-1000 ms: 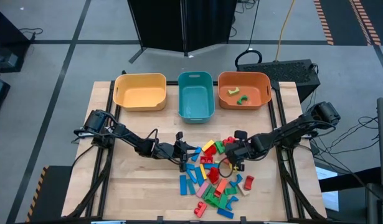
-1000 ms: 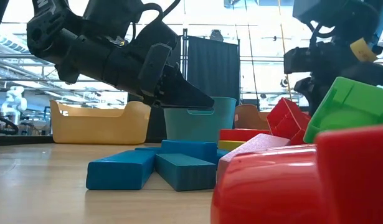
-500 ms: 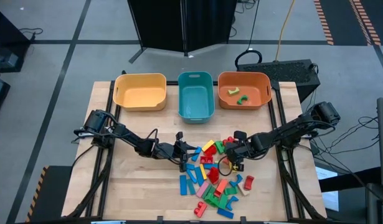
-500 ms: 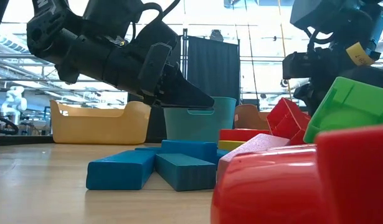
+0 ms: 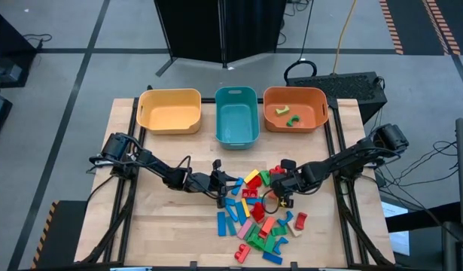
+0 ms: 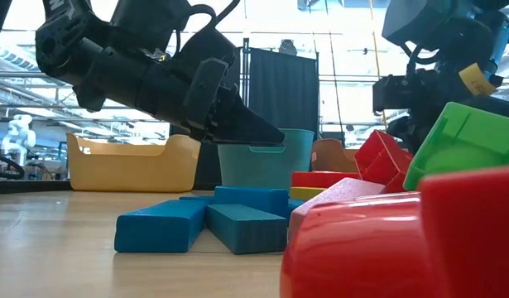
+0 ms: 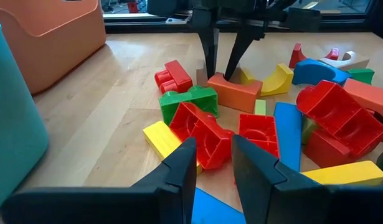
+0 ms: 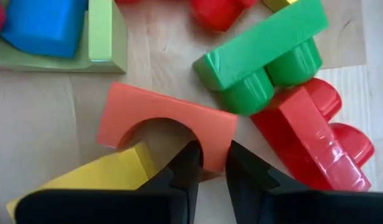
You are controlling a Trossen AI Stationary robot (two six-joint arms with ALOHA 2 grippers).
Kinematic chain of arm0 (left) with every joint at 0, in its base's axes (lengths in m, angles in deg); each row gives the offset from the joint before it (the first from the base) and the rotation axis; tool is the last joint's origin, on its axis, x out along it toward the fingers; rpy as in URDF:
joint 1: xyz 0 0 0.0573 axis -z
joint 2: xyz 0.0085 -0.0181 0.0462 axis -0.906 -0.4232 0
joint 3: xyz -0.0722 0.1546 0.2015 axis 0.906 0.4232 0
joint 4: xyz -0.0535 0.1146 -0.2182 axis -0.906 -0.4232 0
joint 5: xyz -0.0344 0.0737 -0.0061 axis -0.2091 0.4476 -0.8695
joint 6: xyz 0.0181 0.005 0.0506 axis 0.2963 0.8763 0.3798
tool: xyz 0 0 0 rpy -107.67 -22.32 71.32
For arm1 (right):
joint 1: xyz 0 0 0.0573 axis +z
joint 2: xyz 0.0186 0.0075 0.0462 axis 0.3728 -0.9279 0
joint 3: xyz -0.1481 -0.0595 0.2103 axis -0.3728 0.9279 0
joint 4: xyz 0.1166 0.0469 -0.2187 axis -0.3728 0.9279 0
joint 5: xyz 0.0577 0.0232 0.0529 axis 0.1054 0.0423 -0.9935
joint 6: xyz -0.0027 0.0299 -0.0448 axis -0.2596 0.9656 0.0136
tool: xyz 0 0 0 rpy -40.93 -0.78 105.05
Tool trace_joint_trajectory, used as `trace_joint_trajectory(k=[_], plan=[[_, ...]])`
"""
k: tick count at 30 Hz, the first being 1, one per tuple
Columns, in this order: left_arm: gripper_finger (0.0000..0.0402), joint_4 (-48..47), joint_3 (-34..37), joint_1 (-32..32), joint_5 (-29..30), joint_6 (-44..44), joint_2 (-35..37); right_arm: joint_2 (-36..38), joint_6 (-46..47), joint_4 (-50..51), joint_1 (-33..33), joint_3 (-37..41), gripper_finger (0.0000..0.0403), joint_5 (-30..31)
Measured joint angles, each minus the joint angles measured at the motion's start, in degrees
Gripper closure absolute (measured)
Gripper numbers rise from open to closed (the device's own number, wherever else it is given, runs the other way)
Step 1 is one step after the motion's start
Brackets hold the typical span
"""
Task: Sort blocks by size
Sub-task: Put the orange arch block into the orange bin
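Right gripper [image 8: 208, 163] pinches the orange arch block [image 8: 166, 121] by one thin leg—it could twist free when lifted; left gripper [image 7: 214, 163] hangs slightly parted, empty.

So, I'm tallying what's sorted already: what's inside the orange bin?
Inside the orange plastic bin, the high view shows two small blocks on its floor: a light yellow-green piece and a green piece. Nothing covers them; their exact shapes are unclear.

small plastic toy blocks [image 5: 260, 214], mixed colours | heaped loose on table at 5 o'clock | two pieces [image 5: 287, 114] in orange bin, 1 o'clock
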Motion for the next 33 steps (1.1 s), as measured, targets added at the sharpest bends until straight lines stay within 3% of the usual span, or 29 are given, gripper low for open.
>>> trace_joint_trajectory(k=[5, 11, 21, 27, 33], plan=[[0.0308, -0.02, 0.00, 0.00, 0.00, 0.00, 0.00, 0.53, -1.44, -0.15, 0.00, 0.00, 0.0376, 0.01], [0.0308, 0.01, 0.00, 0.00, 0.00, 0.00, 0.00, 2.55, -1.82, 1.04, 0.00, -0.09, 0.0376, 0.37], [0.0308, 0.01, 0.00, 0.00, 0.00, -0.01, 0.00, 13.53, -1.61, 3.83, -0.71, -0.13, 0.0375, 5.55], [0.0308, 0.01, 0.00, 0.00, 0.00, -0.07, 0.00, 20.89, 0.24, 7.09, -5.05, -0.17, 0.0375, 12.43], [0.0308, 0.01, 0.00, 0.00, 0.00, -1.31, 0.00, 23.78, -1.91, 7.62, -13.84, -0.17, 0.0374, 16.54]])
